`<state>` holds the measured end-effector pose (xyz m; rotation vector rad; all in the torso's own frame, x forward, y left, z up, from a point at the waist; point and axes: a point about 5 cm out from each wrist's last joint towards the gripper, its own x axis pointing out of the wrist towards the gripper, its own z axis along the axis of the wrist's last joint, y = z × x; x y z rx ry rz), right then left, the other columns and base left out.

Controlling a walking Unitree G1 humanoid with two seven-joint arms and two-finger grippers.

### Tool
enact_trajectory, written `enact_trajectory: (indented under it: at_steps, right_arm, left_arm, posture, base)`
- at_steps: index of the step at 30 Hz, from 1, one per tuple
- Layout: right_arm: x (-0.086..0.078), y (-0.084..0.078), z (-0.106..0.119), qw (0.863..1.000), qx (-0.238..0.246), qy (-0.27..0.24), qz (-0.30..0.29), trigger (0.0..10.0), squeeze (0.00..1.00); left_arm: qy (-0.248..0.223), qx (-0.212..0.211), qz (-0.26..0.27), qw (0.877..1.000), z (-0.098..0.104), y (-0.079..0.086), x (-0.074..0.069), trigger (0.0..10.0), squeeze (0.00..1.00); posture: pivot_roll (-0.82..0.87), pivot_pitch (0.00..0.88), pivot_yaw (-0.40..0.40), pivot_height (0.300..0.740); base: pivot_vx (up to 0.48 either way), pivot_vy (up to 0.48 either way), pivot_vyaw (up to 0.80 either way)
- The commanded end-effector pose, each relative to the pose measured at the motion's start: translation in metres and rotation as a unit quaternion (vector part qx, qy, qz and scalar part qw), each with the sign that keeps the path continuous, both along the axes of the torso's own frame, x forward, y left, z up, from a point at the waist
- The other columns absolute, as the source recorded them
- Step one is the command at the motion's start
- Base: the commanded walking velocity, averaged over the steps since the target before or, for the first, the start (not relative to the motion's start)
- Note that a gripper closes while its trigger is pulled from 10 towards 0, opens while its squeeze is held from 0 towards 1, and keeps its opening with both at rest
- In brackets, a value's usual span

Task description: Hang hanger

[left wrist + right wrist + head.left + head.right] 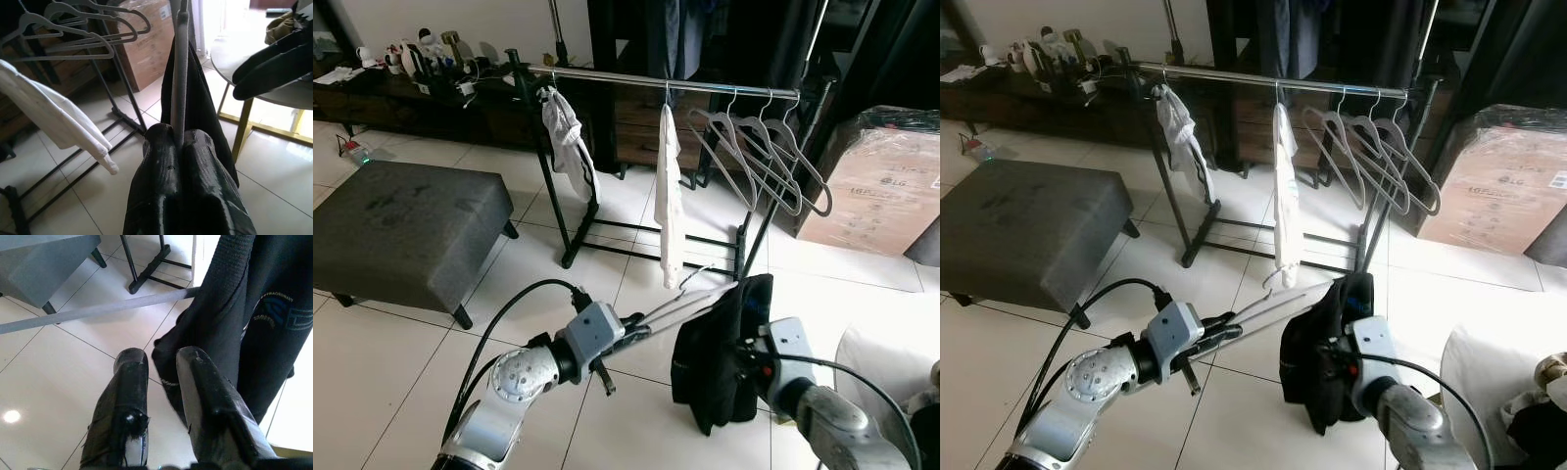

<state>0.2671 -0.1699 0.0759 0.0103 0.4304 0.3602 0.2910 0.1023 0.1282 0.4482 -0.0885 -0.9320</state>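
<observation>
1. The clothes rack (666, 88) and white tiled floor (401, 382) are viewed forward and downward from the 2 head views.
2. The grey hanger (180, 73), seen close along each wrist view's fingers, is shared by all 4 views.

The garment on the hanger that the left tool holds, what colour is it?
Black garment, hanging on a grey hanger; it shows best in the left eye view.

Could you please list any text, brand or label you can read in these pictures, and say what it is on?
"LG" on the cardboard box; the smaller print beside it is too small to read.
A blue badge with lettering on the black garment; too blurred to read for certain.
Nothing else is readable.
</observation>
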Motion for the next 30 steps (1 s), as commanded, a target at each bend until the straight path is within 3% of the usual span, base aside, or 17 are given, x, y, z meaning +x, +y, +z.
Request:
enact_trajectory:
  at_steps: [1,8,16,17,18,19,20,30]
  right_arm:
    - [-0.001,0.005,0.002,1.0,0.002,0.003,0.008,10.0,1.0]
    - [0.002,0.002,-0.004,1.0,-0.01,0.023,-0.014,10.0,1.0]
    - [0.018,0.011,-0.002,0.998,0.027,0.007,-0.053,10.0,1.0]
    - [0.021,0.014,-0.005,0.998,0.025,0.012,-0.057,10.0,0.68]
    - [0.021,0.014,-0.005,0.998,0.025,0.012,-0.057,10.0,0.68]
    - [0.022,0.015,-0.006,0.998,0.022,0.014,-0.059,10.0,0.17]
    - [0.024,0.016,-0.009,0.998,0.02,0.015,-0.064,10.0,0.0]
    - [0.031,0.0,-0.015,0.99,-0.016,-0.001,-0.14,10.0,0.0]
  left_arm:
    - [-0.007,-0.02,0.009,1.0,0.007,0.0,0.003,10.0,0.0]
    - [0.016,-0.03,0.012,0.999,0.006,-0.003,0.003,10.0,0.0]
    - [0.038,-0.042,-0.015,0.998,0.009,-0.011,-0.002,10.0,0.0]
    - [0.042,-0.049,-0.025,0.998,0.011,-0.014,-0.003,10.0,0.0]
    - [0.042,-0.049,-0.025,0.998,0.011,-0.014,-0.003,10.0,0.0]
    - [0.045,-0.052,-0.029,0.997,0.012,-0.015,-0.004,10.0,0.0]
    - [0.048,-0.052,-0.033,0.997,0.013,-0.017,-0.005,10.0,0.0]
    - [0.056,-0.052,-0.046,0.996,0.016,-0.017,-0.006,10.0,0.0]
  posture:
    - [-0.09,0.183,0.01,0.74]
    - [-0.09,0.179,0.008,0.74]
    - [-0.08,0.165,0.011,0.74]
    - [-0.08,0.161,0.014,0.74]
    - [-0.08,0.161,0.014,0.74]
    - [-0.08,0.16,0.015,0.74]
    - [-0.07,0.158,0.017,0.74]
    - [-0.07,0.157,0.028,0.74]
  base:
    - [0.0,0.0,0.0]
    - [0.0,0.0,0.0]
    - [0.0,0.0,0.0]
    - [0.0,0.0,0.0]
    - [0.0,0.0,0.0]
    - [0.0,0.0,0.0]
    - [0.0,0.0,0.0]
    - [0.0,0.0,0.0]
